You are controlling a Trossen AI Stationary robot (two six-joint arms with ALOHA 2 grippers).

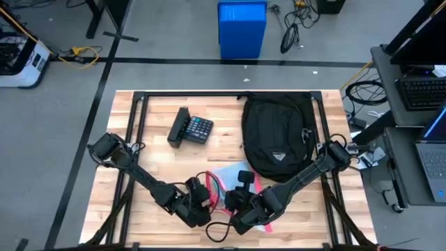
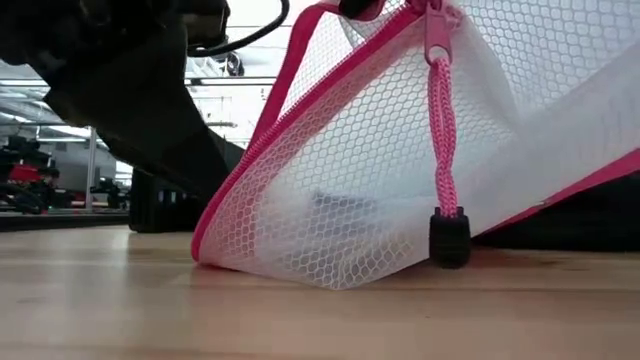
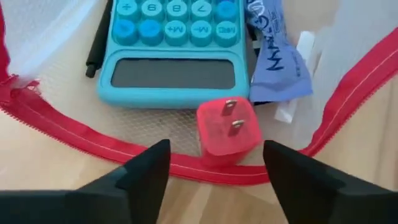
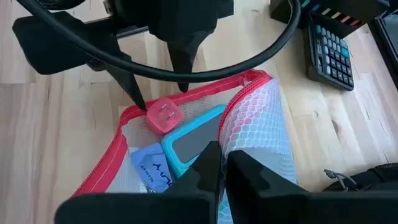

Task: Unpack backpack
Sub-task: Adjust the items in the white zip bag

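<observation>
My left claw [image 3: 214, 165] hangs released at the mouth of the mesh pouch [image 2: 400, 200], its two fingers spread apart on either side of a pink plug-in charger [image 3: 228, 132] — not touching it, as far as I can see. My right claw [image 4: 221, 163] is clenched on the pouch's white mesh wall just beside the pink zipper [image 4: 249, 93], lifting that side so the mouth gapes. The pouch sits near the front edge of the table [image 1: 153, 157], about midway along it.

Inside the pouch: the charger with its two metal prongs up, just inside the zipper; a teal calculator [image 3: 174, 53] with round blue keys and a dark display, touching the charger; a dark pen [image 3: 98, 43] along the calculator's side; a blue-violet wrapper [image 3: 273, 56] with dark lettering I cannot read. The keys I can make out show "M+", "M-", "MR", seen upside down.

The backpack [image 1: 279, 132] lies flat toward the table's back right corner, its white triangular patch facing up, near the pouch. A black calculator [image 1: 191, 129] rests well to its left, toward the back edge.
</observation>
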